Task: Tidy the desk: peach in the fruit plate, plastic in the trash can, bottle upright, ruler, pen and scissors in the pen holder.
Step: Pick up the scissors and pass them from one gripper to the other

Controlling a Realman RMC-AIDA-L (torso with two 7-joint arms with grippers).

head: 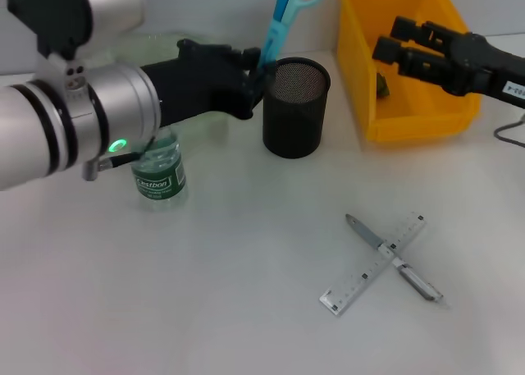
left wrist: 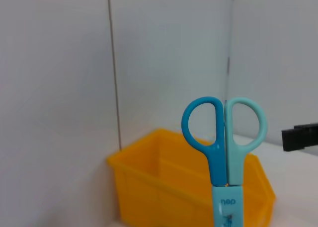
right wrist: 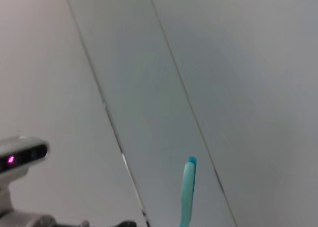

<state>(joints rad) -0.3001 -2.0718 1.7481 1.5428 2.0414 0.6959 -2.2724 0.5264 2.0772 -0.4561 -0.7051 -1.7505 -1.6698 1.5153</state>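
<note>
The bottle stands upright on the desk right below the left arm, whose left claw is clamped on the scissors, handles up, just at the rim of the pen holder. Nearer the camera, well away from both claws, the pen and ruler lie crossed. The right claw hovers over the trash can with the plastic inside; its fingers are apart.

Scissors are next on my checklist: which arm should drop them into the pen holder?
Right, after taking them by the handles from the left. The left gripper holds the scissors upright beside the pen holder; the right gripper hangs over the trash can.
</note>
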